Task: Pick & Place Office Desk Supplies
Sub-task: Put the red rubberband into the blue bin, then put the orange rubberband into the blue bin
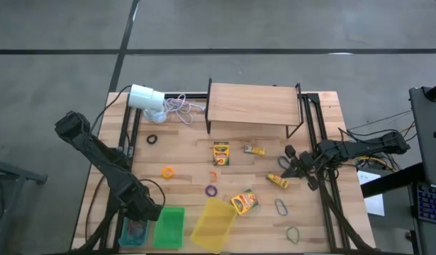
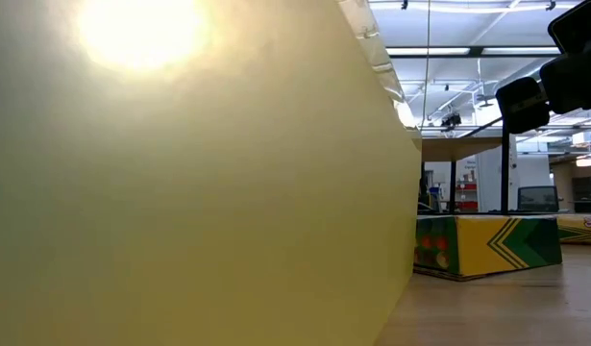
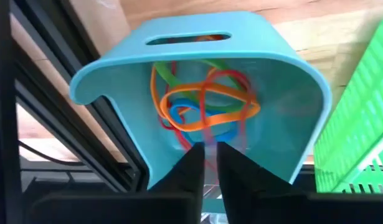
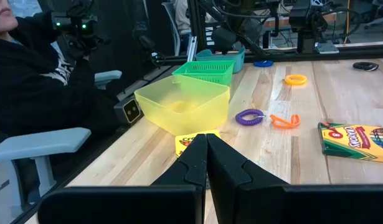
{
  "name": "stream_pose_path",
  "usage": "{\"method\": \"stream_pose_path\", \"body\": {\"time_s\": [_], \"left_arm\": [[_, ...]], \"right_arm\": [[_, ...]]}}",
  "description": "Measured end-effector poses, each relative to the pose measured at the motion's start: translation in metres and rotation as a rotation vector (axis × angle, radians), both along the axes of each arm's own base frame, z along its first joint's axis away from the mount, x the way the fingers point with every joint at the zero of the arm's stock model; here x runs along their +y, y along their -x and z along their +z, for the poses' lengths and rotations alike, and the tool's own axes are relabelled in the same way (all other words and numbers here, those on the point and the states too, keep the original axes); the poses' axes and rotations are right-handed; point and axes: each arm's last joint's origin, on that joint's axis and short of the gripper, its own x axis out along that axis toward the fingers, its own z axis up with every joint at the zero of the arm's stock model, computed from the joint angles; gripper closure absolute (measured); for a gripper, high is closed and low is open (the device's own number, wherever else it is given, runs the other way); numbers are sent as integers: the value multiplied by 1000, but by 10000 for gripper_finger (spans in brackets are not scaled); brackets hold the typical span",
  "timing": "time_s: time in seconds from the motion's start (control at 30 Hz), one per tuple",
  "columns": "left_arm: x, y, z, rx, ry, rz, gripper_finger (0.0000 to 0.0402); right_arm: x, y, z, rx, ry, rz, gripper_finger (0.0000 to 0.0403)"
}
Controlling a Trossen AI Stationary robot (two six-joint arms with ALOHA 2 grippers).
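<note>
Left wrist view: the left gripper point(image 3: 207, 163) is seen poised over the teal bin point(image 3: 303, 87) at the table's near left corner, its fingers parted by only a narrow slit and nothing visibly clamped between them. A tangle of rubber bands point(image 3: 203, 106) in orange, green, blue and red is piled inside that bin. Beside it stand the green basket point(image 1: 169, 227) and the yellow bin point(image 1: 214, 223), the latter turned askew. Just past the yellow bin a crayon box point(image 1: 244, 202) is laid with its long axis slanting toward the far right. Loose loops are scattered around it: a purple band point(image 1: 211, 190), an orange band point(image 1: 167, 171), a grey-blue loop point(image 1: 281, 206) and a green loop point(image 1: 293, 233). Farther on, the right gripper point(image 1: 290, 167) is held closed and empty near the table's right side, a yellow packet point(image 1: 277, 180) just beside it. A second crayon box point(image 1: 221, 153) is set lengthwise, near to far. What seems a small black ring point(image 1: 152, 139) is seen before the white lamp.
</note>
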Motion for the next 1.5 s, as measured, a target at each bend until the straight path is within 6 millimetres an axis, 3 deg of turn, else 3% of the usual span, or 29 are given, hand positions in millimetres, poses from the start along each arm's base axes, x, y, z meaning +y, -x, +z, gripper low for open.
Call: {"method": "stream_pose_path", "body": {"time_s": [0.27, 0.57, 0.8, 0.97, 1.23, 1.5], "left_arm": [[0, -1, 0, -7, 4, 0, 295], [0, 0, 2, -11, 10, 0, 287], [1, 0, 22, -65, 47, 10, 287], [7, 3, 39, -93, -25, 21, 287], [22, -8, 64, -251, -153, -128, 286], [53, -30, 66, -413, -245, -375, 286]], "right_arm": [[0, 0, 0, 0, 0, 0, 394], [0, 0, 0, 0, 0, 0, 394], [0, 0, 0, 0, 0, 0, 394], [0, 0, 0, 0, 0, 0, 394], [0, 0, 0, 0, 0, 0, 394], [0, 0, 0, 0, 0, 0, 394]]}}
